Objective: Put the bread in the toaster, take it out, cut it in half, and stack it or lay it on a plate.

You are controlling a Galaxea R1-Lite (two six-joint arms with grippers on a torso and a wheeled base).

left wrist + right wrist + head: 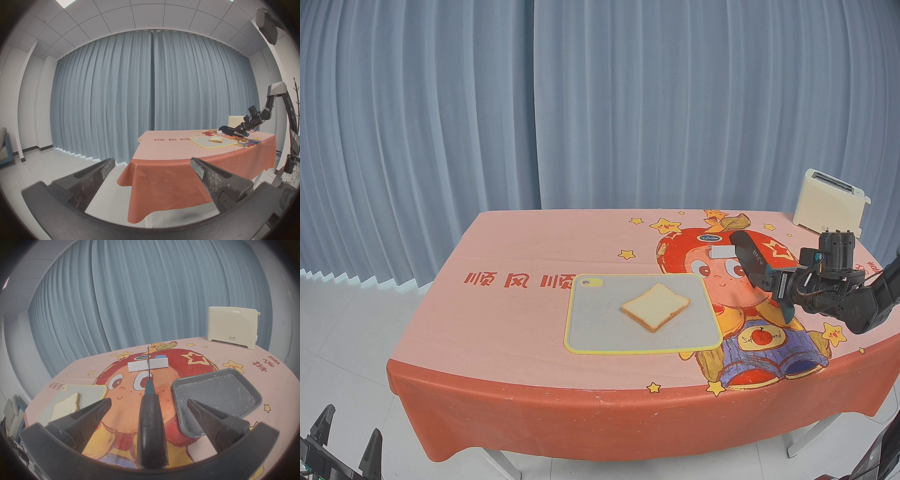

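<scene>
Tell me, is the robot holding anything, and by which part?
Nothing yet, it seems: the right end effector is open, its fingers apart either side of the knife handle. The left end effector is empty.

One each: bread slice (pixel 655 305), cutting board (pixel 600 325), toaster (pixel 829 203), knife (pixel 149 415), grey tray (pixel 218 396); seemingly one white block (pixel 137 366).

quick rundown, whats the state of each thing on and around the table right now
bread: whole, uncut, flat on the cutting board
toaster: upright, nothing sticking out of its slot
knife: not yet held, handle between the right gripper's open fingers
grey tray: no food, only crumbs
left gripper: open, empty, away from the table
</scene>
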